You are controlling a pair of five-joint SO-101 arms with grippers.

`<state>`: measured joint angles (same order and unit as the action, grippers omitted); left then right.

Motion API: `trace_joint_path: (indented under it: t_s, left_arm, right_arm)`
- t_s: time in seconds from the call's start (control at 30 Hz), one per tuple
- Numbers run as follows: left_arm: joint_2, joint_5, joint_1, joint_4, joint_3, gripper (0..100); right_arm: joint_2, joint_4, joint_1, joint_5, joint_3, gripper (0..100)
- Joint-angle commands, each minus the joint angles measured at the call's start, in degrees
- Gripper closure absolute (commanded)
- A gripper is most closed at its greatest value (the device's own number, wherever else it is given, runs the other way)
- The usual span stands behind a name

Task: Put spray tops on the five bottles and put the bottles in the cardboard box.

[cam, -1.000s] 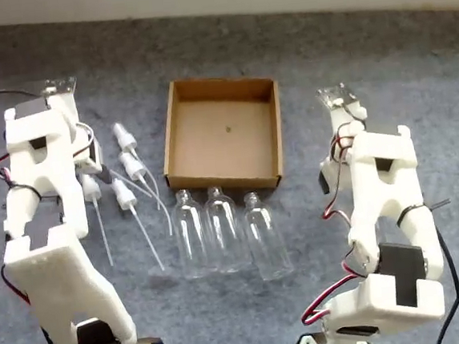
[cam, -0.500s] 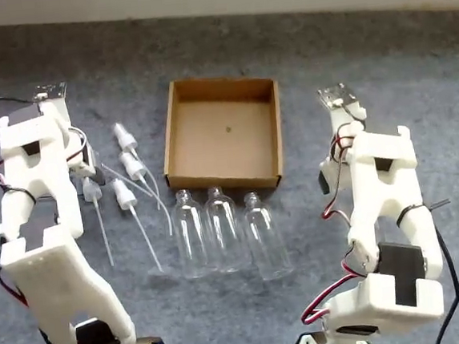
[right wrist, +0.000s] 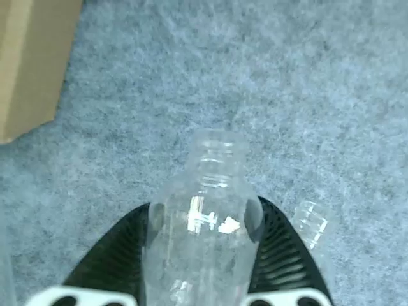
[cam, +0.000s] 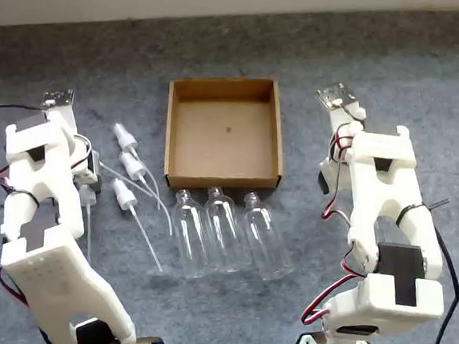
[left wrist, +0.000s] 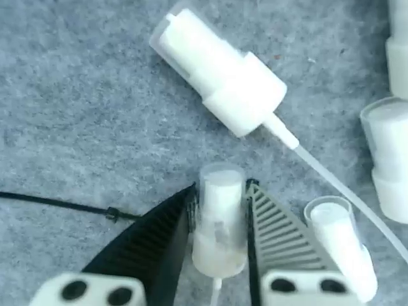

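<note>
Spray top [left wrist: 218,223] is clamped in left claw [left wrist: 220,188], cap end past the tips, among loose tops [left wrist: 220,76]. Right claw [right wrist: 204,209] is clamped on bottle [right wrist: 203,255], neck pointing away, near cardboard box [right wrist: 32,64]. Arms well apart across bench [right wrist: 268,76].

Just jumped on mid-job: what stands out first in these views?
The left gripper is shut on a spray top, with loose tops beside it, left of the box. The right gripper holds a clear bottle right of the box. In front of the empty box three bottles lie side by side.
</note>
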<state>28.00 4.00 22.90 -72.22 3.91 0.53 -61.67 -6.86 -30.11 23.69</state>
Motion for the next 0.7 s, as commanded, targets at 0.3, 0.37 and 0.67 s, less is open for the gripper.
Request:
trace_joint_path:
  t_s: [0.3, 0.37, 0.67]
  left_arm:
    - [-5.7, 0.4, -0.6, -2.3, 3.2, 94]
    - [-8.7, 0.4, -0.6, -5.1, 5.3, 94]
    - [-24.8, 0.4, -4.3, -16.6, 14.4, 94]
  right_arm:
    - [1.8, 0.1, -0.4, 0.2, -0.7, 98.3]
    - [1.9, -0.5, -0.3, 0.3, -0.7, 98.4]
    - [7.7, -11.2, 5.7, 5.2, -8.8, 99.5]
